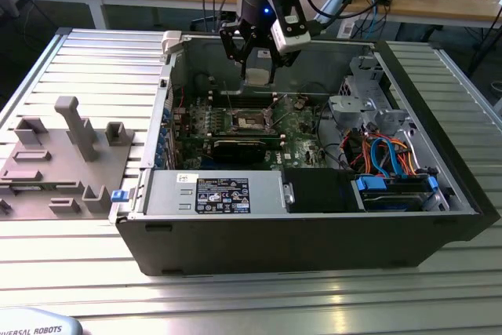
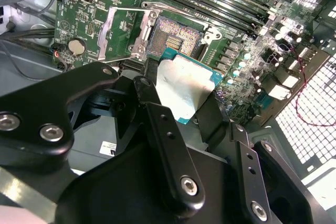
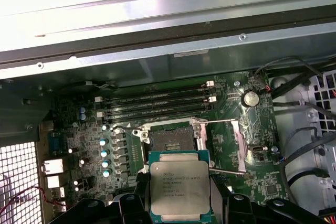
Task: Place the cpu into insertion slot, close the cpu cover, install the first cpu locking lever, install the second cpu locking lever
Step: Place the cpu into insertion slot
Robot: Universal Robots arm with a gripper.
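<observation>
The black gripper [image 1: 257, 74] is clamping the flat, square, silvery-topped cpu [image 3: 180, 188] by its edges, jaws closed to chip width, hovering above the dark square metal-rimmed insertion slot [image 3: 171, 139].

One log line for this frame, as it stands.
gripper shut on cpu | cpu aloft, unseated | insertion slot empty | cpu cover open

- A metal table [image 1: 94, 60] with a silvery top of long parallel slats carries everything
- An open black computer case [image 1: 298, 233] lies on its side on the slats, its inside facing up
- A grey moulded fixture [image 1: 70, 154] with upright posts and pockets sits just beside the case, on the exterior view's left
- A pale rounded object [image 1: 35, 323] rests at the table's near edge, on the exterior view's left
</observation>
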